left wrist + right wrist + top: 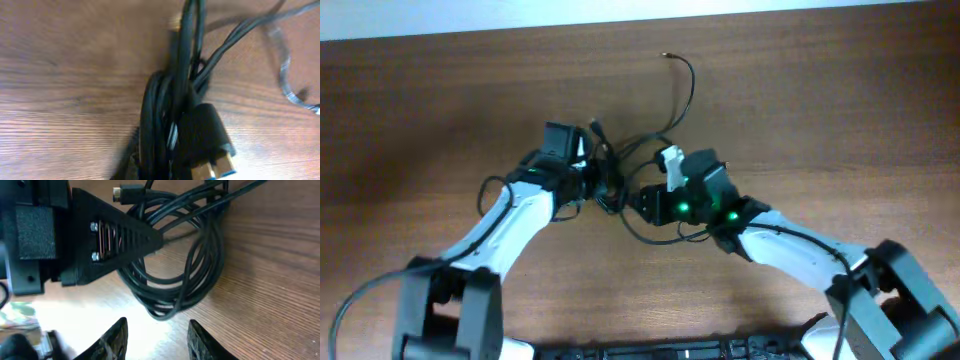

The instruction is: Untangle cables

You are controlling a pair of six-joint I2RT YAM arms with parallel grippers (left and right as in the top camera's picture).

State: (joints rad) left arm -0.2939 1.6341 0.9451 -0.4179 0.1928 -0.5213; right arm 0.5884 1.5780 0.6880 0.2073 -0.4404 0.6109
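Cables (pixel 161 115): black coil with a blue-tongued USB plug (pixel 215 160), lying on the counter (pixel 270 280) just ahead of the right pincer (pixel 157 332), which is partly open and empty. Left pincer (pixel 594 170) at the coil's left side, gripping it. Recommended: right takes one outer loop only and draws it away while left anchors.

A brown wooden table (pixel 440 110) fills nearly every view, its grain running lengthwise in fine darker streaks. In the overhead view a pale strip (pixel 620 12) lies along the far edge, perhaps a wall or floor beyond the table; too little shows to tell. In the right wrist view, light washes the wood at lower left almost white.
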